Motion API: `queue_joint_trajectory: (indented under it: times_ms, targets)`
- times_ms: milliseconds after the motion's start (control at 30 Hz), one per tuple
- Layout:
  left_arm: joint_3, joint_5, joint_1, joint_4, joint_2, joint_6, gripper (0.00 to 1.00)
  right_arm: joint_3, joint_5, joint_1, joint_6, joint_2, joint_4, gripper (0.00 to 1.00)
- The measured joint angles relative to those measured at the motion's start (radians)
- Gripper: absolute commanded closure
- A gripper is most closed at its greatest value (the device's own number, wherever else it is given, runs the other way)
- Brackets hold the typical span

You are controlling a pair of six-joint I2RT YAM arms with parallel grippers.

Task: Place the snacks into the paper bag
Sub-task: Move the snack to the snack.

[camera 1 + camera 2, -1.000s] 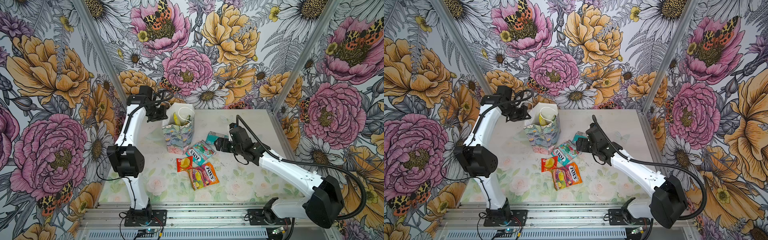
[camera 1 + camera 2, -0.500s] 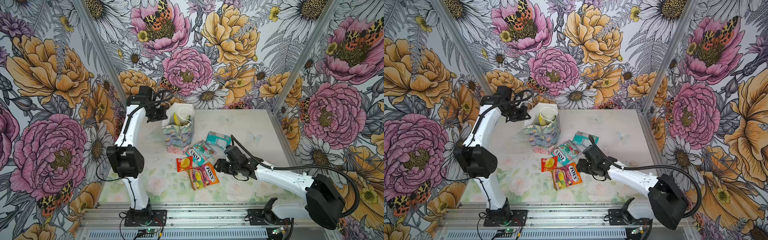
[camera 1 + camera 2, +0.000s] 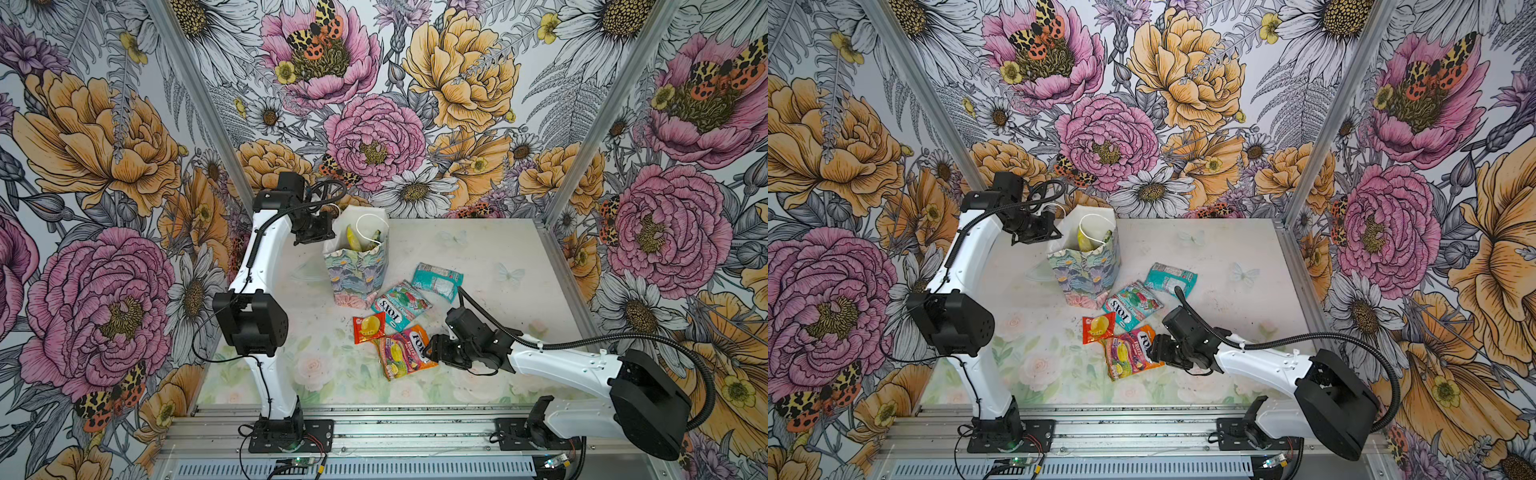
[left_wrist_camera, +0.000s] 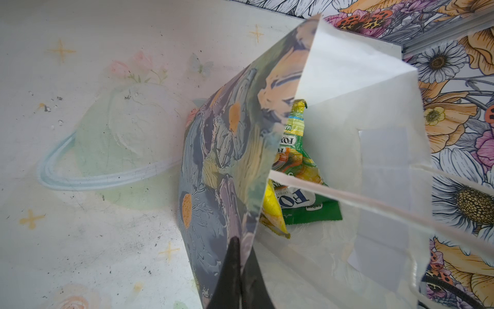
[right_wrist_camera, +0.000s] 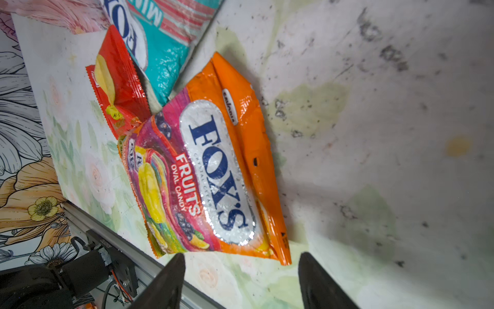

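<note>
The paper bag [image 3: 357, 270] [image 3: 1084, 272] stands upright at the back left of the table, and my left gripper [image 3: 326, 235] [image 4: 242, 246] is shut on its rim. Inside lie a green packet [image 4: 296, 149] and a yellow packet [image 4: 272, 211]. On the table lie an orange FOX'S packet [image 3: 405, 351] [image 5: 213, 171], a small red packet [image 3: 368, 328] [image 5: 117, 88], a teal FOX'S packet [image 3: 399, 305] [image 5: 160, 40] and another teal packet [image 3: 436, 280]. My right gripper [image 3: 432, 349] [image 5: 242, 258] is open, low beside the orange packet's right edge, with nothing between its fingers.
An aluminium rail [image 3: 374, 428] runs along the table's front edge, close behind the orange packet's lower corner in the right wrist view. Flowered walls enclose the table on three sides. The left arm's black elbow [image 3: 249, 324] stands left of the packets.
My right arm has swung from beside the far teal packet toward the front and come down next to the orange packet, its jaws a little narrower. The left arm and bag have not moved.
</note>
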Motion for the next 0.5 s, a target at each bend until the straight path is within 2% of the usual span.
queue_joint_trajectory:
  times_ms: [500]
  targets:
    - [-0.001,0.000,0.000,0.000,-0.002,0.000,1.00,-0.013,-0.039,0.006,0.018,0.093,0.088,0.33]
